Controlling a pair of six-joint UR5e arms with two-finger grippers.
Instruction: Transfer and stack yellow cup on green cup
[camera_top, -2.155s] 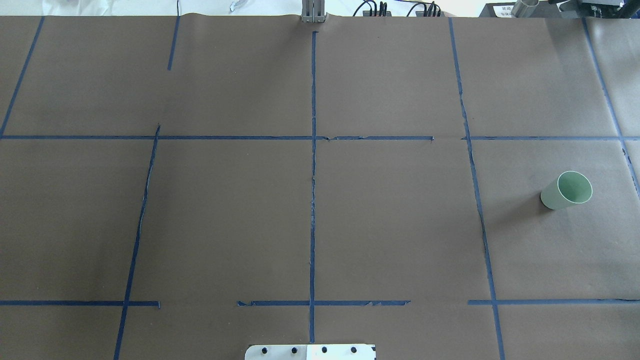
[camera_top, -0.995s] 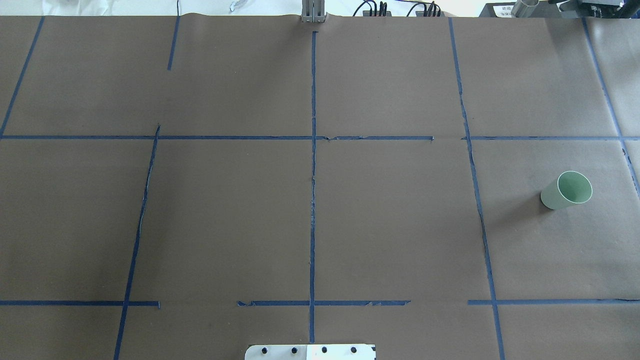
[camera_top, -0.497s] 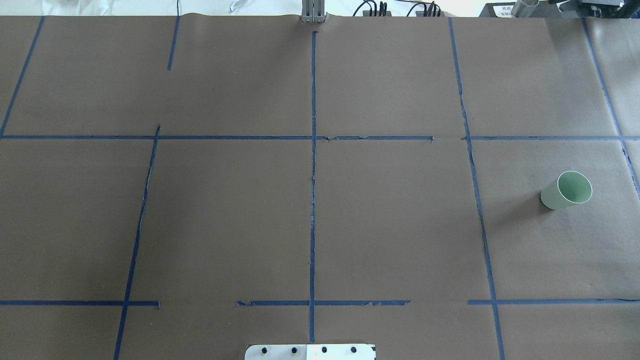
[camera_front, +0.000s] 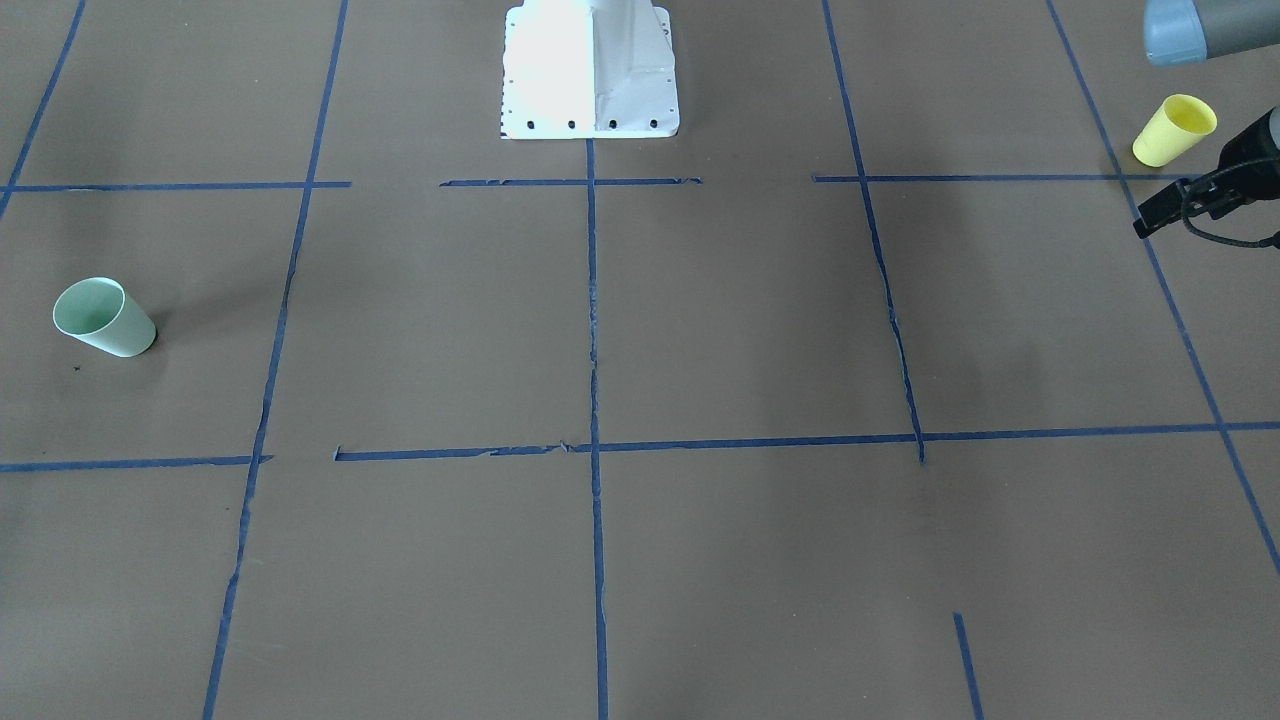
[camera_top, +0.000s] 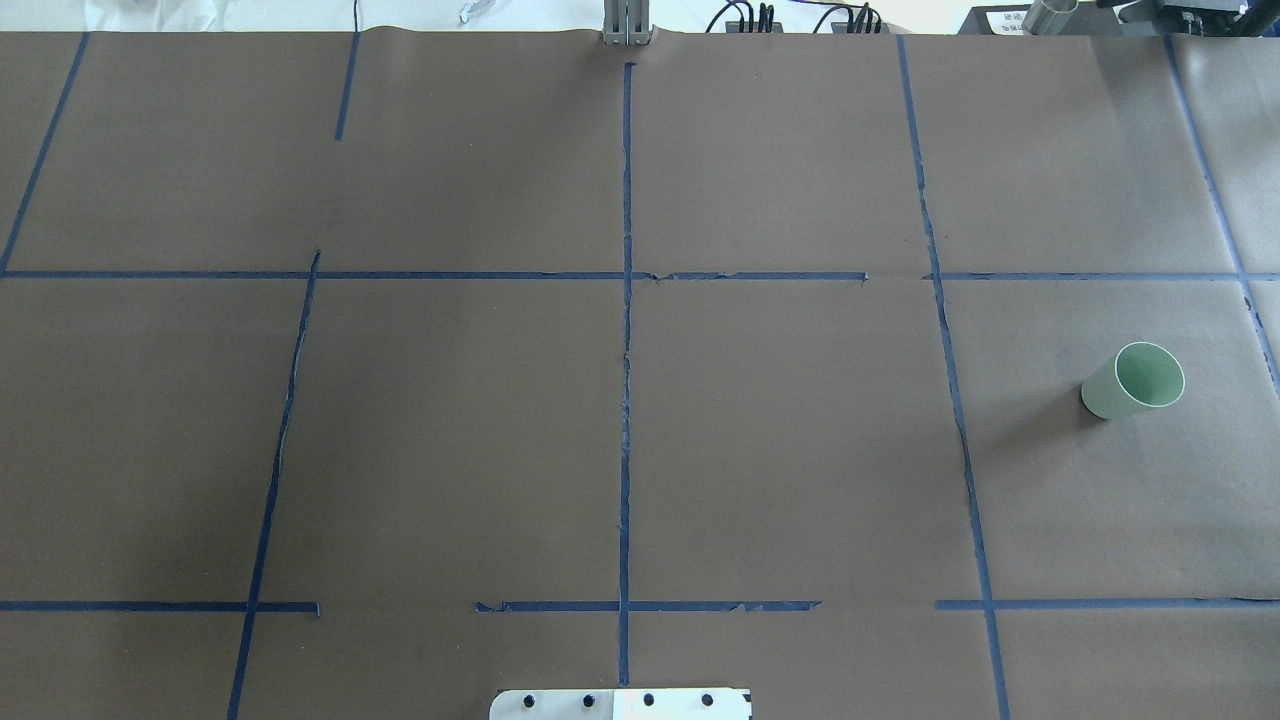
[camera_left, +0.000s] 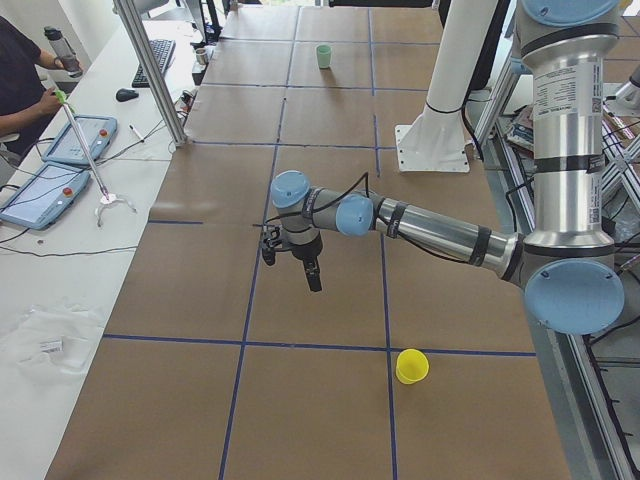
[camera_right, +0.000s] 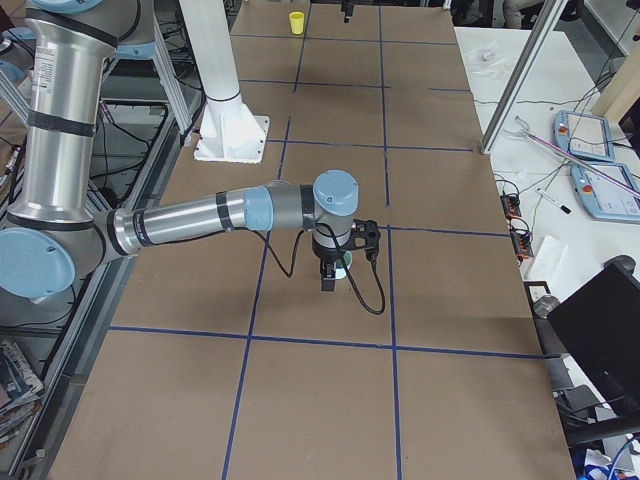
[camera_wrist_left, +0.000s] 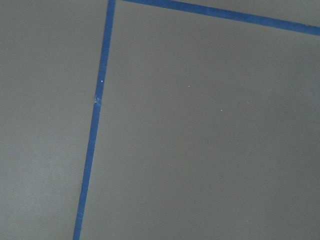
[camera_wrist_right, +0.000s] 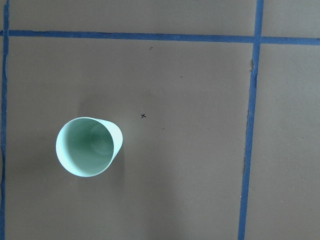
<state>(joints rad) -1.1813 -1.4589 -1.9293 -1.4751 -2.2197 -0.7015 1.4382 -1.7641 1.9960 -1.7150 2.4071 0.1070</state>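
Note:
The yellow cup (camera_front: 1174, 130) stands upright, mouth up, near the table's end on my left; it also shows in the exterior left view (camera_left: 411, 366) and small in the exterior right view (camera_right: 296, 22). The green cup (camera_top: 1133, 381) stands upright, mouth up, on my right side, and fills the lower left of the right wrist view (camera_wrist_right: 89, 146). My left gripper (camera_left: 313, 283) hangs above the table, apart from the yellow cup. My right gripper (camera_right: 327, 283) hovers over the green cup (camera_right: 345, 264). Both grippers are open. Neither holds a cup.
The brown table cover (camera_top: 780, 440) carries a grid of blue tape lines. The robot's white base plate (camera_front: 590, 70) sits at the table's near-robot edge. An operator (camera_left: 25, 80) sits at a side table with tablets and a keyboard.

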